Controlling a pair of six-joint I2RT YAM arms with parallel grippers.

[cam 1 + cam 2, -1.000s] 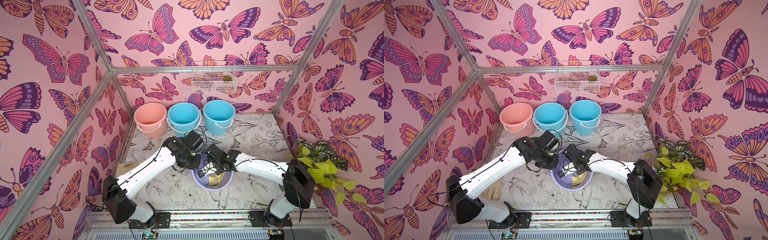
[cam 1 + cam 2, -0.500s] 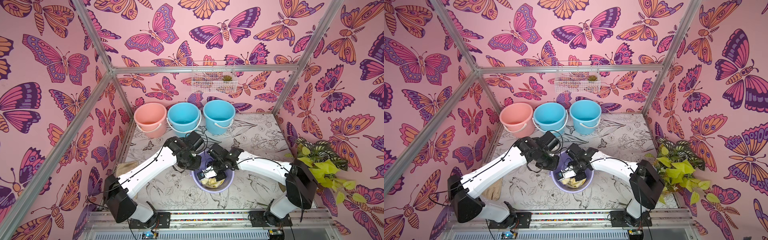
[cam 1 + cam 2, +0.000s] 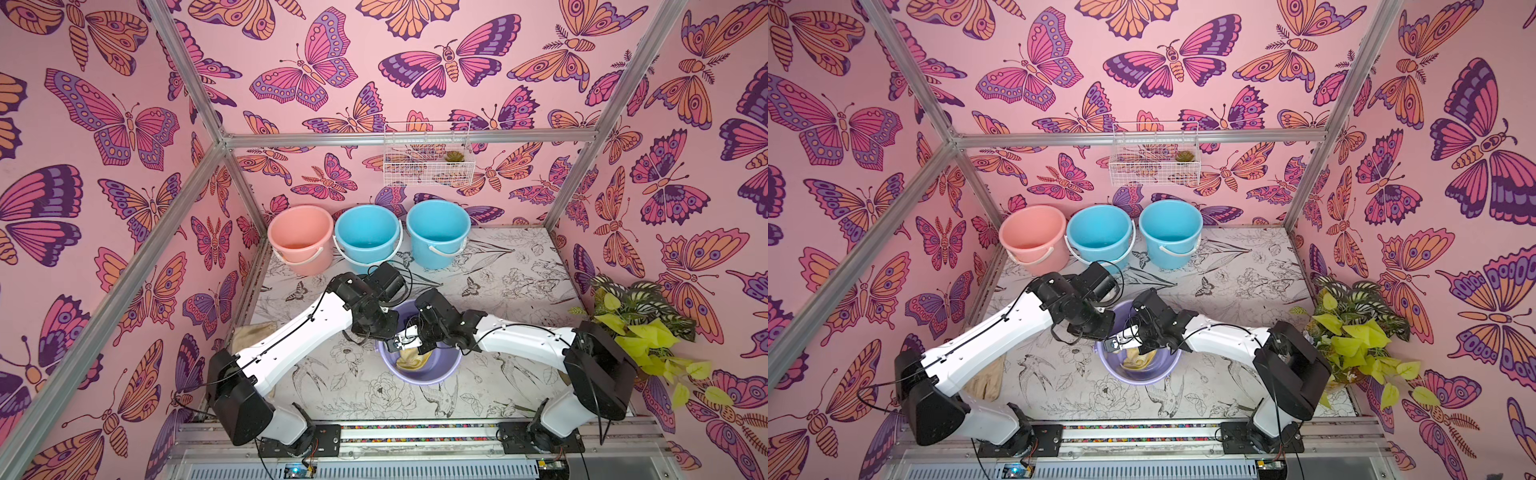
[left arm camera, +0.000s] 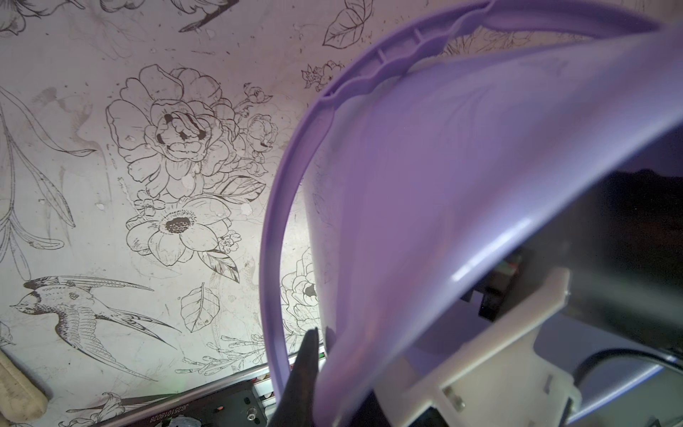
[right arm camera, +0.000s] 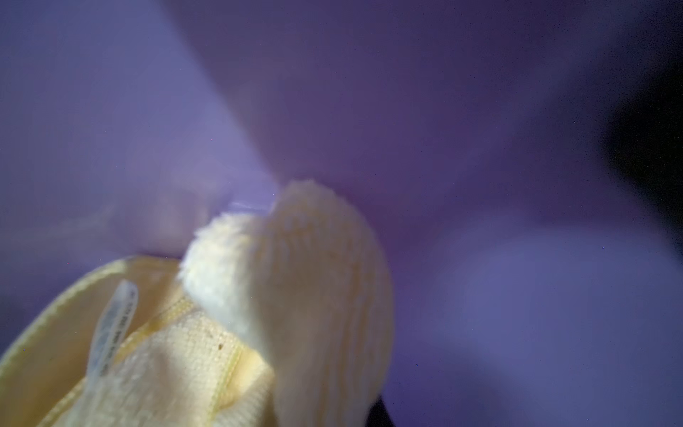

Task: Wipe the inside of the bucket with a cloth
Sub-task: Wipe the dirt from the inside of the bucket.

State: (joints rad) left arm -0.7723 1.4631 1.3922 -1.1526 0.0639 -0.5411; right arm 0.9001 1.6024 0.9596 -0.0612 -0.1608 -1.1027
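A lilac bucket [image 3: 449, 370] stands at the front middle of the table and shows in both top views. My left gripper [image 4: 320, 334] is shut on the bucket's rim at its left side, with a dark finger [image 4: 305, 366] outside the wall [image 4: 443, 166]. My right gripper [image 3: 409, 348] reaches down into the bucket and is shut on the pale yellow cloth [image 3: 412, 360]. In the right wrist view the cloth [image 5: 295, 295] is bunched against the bucket's inner wall [image 5: 480, 148], and its small white label [image 5: 111, 332] shows. The cloth hides the right fingertips.
A pink bucket [image 3: 300, 239] and two blue buckets [image 3: 368, 237] [image 3: 437, 232] line the back wall under a white wire basket [image 3: 428, 153]. A leafy plant [image 3: 640, 328] stands at the right edge. A tan rag [image 3: 253, 332] lies at the left edge under my left arm.
My right gripper has dragged the cloth a little to the left inside the bucket. The left arm and the bucket have stayed where they were.
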